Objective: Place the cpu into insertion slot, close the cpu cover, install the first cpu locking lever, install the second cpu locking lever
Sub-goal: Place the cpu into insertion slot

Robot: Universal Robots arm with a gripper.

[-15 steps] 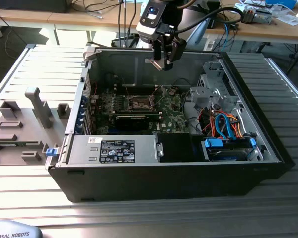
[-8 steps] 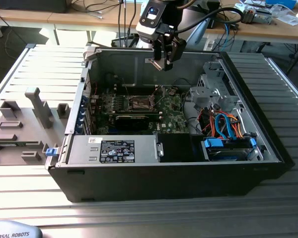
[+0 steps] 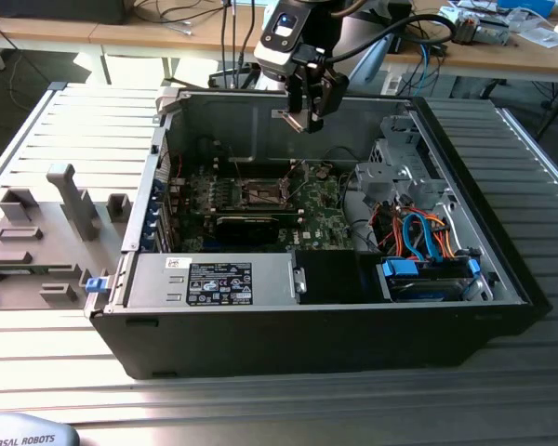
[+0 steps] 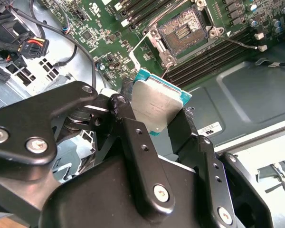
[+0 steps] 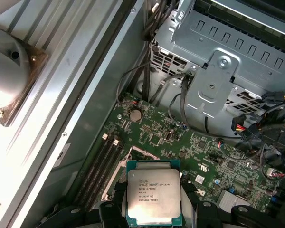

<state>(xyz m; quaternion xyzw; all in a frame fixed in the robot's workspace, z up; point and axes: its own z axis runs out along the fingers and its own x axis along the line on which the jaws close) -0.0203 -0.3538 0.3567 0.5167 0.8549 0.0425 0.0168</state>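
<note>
1. Black fingers (image 4: 133, 128) of the gripper (image 3: 305, 121) pinched the cpu (image 3: 291, 118) by two opposite edges, parted no wider than the chip itself.
2. Both wrist views showed the cpu (image 4: 154, 107) (image 5: 152, 194) clamped between them, its dull silver top facing the cameras and a teal rim showing round its edge.
3. In the exterior view the gripper hung with the chip in the air over the open case (image 3: 307, 344), near its far wall and well above the board (image 3: 325, 223).
4. The socket (image 3: 260, 193) lay below on the green board, apart from the chip.
5. In the second wrist view the socket (image 4: 183, 28) was bare, its contact field showing, and a thin wire lever (image 4: 137, 52) stood out from one corner.
6. Whether the cover was raised or flat I could not tell.
7. A black card (image 3: 251, 223) sat on the board just beside the socket, towards the case's near wall.
8. A grey metal drive cage (image 3: 395, 163) filled the case on the exterior view's right, with orange and blue cables (image 3: 423, 232) bunched below it.
9. The case lay on its side on a ribbed aluminium table (image 3: 260, 400).
10. Grey fixtures (image 3: 65, 200) stood on the table on the exterior view's left, apart from the case.
11. Wooden desks (image 3: 121, 32) with hanging wires ran along the back of the room.
</note>
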